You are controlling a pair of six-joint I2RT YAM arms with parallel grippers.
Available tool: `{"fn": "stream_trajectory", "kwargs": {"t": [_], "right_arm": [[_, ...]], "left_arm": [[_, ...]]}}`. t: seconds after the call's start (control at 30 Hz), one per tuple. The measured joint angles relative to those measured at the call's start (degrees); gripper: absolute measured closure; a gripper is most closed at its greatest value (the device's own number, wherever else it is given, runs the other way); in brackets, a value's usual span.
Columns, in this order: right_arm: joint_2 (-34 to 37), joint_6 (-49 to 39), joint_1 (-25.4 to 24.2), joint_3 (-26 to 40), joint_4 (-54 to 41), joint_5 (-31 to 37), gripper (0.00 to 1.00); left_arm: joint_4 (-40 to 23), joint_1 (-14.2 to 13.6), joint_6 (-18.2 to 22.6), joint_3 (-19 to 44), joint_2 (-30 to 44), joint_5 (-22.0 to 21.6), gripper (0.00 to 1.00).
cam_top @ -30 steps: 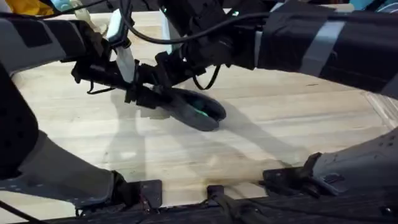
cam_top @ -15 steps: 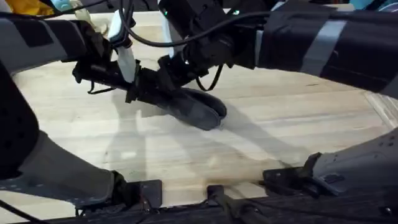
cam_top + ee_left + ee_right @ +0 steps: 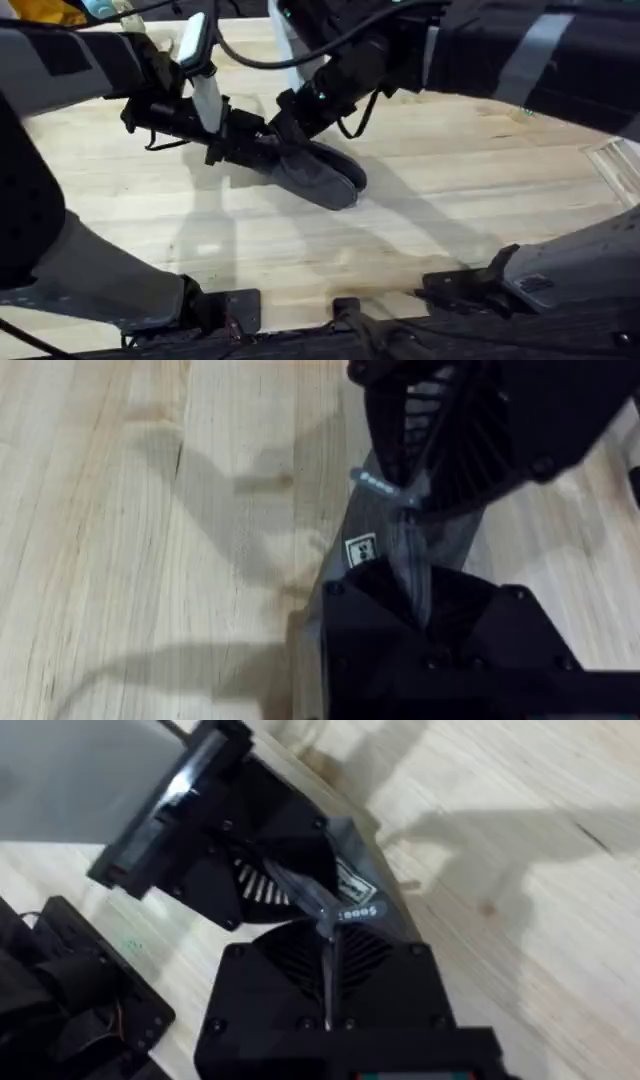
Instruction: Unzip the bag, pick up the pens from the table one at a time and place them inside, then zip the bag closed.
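The grey bag (image 3: 325,178) lies on the table (image 3: 470,210) near the middle, its top looking closed. My left gripper (image 3: 232,148) is shut on the bag's left end; in the left wrist view its black fingers (image 3: 415,585) clamp the fabric beside a small label. My right gripper (image 3: 287,122) reaches in from the far right and is shut on the zip pull (image 3: 383,484). In the right wrist view its own fingers (image 3: 328,935) pinch that thin bright piece right in front of the left gripper (image 3: 265,880). The two grippers almost touch. The pens are out of view.
Both arms' bases and cables lie along the table's near edge (image 3: 340,315). The right arm's dark upper links (image 3: 520,60) cross the far right. Bare wood stretches to the right of the bag and in front of it.
A teal-green glimpse inside the bag's opening a second ago no longer shows; the top looks closed. The right gripper has shifted slightly right along the bag. The left gripper has held still.
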Motion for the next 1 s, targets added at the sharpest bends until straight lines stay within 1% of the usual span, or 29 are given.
{"fn": "stream_trajectory", "kwargs": {"t": [0.43,0.73,0.8,0.83,0.9,0.93,1.0], "right_arm": [[0.0,-0.4,-7.2,0.7,-9.5,-5.3,0.969],[-1.1,-0.5,-11.3,0.7,-12.4,-8.5,0.969],[-1.8,-0.5,-13.1,0.7,-14.8,-7.7,0.969],[-2.1,-0.9,-16.6,0.6,-16.2,-3.2,0.969],[-2.4,-0.9,-19.6,0.6,-16.8,0.2,0.970],[-2.5,-0.9,-22.2,0.6,-17.9,3.4,0.970],[-2.6,-1.1,-22.5,0.6,-20.3,5.0,0.970]], "left_arm": [[0.0,-1.1,0.0,0.0,0.7,1.8,0.957],[0.2,-2.0,0.0,0.0,1.1,3.6,0.957],[0.3,-1.7,-0.1,0.0,1.1,3.2,0.957],[-0.1,-1.3,-0.1,0.0,1.1,1.6,0.958],[-0.2,-0.2,-0.1,0.0,1.2,1.0,0.955],[-0.3,0.7,-0.1,0.0,1.2,0.8,0.958],[-0.3,0.8,-0.1,0.0,1.2,0.8,0.957]]}}
